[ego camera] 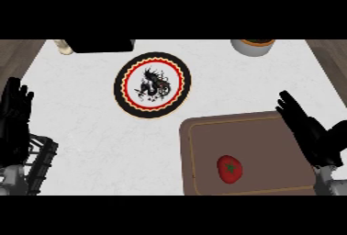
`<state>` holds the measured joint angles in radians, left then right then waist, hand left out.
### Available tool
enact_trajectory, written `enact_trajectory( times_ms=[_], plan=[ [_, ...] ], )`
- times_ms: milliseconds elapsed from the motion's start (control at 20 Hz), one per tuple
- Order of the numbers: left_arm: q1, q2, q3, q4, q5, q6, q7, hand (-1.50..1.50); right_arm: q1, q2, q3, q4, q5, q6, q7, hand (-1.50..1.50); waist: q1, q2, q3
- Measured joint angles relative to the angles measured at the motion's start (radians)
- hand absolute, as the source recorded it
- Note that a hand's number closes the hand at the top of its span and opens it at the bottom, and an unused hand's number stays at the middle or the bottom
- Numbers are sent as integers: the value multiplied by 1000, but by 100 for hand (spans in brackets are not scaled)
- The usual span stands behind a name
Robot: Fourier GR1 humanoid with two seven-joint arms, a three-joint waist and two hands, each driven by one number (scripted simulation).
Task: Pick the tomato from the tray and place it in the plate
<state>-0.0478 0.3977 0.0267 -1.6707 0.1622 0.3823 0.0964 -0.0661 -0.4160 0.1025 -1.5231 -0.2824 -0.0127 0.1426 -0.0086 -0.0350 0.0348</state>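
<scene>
A red tomato (230, 169) with a green stem lies on the brown tray (203, 137), near the tray's front middle. The round plate (153, 84), black-rimmed with a red and yellow ring and a dark dragon figure at its centre, sits on the white counter to the upper left of the tray. My right hand (313, 134) is open with straight fingers over the tray's right edge, to the right of the tomato and apart from it. At the view's left edge my left hand (15, 120) rests open, fingers up.
A black box (102, 45) and a small pale jar (62, 46) stand at the back left. A white cup (253, 46) with a dark inside stands at the back right. A dark wire rack (39, 158) sits under the left hand.
</scene>
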Motion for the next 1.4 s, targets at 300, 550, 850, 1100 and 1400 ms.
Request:
enact_trajectory(
  times_ms=[300, 550, 850, 1100, 1400],
  plan=[
    [-86, 43, -65, -26, -5, -103, -4, 0, -110, 130, 248, -135, 49, 121, -81, 150, 34, 25, -27],
    [-117, 43, -122, -24, 4, -168, 1, 0, -198, 45, 422, -175, 416, 65, -63, -150, 12, 14, -43],
    [-170, 64, -105, 12, 45, -240, 4, 0, 16, 245, 609, -109, 577, -204, -251, -150, -4, 31, -35],
    [-192, 52, -88, 54, 48, -281, -10, 0, 97, 278, 617, -127, 600, -296, -393, -150, 0, 34, -35],
    [-214, 41, -76, 79, 40, -301, -7, 0, 73, 184, 601, -305, 764, -262, -176, -150, -3, 31, -37]
  ],
)
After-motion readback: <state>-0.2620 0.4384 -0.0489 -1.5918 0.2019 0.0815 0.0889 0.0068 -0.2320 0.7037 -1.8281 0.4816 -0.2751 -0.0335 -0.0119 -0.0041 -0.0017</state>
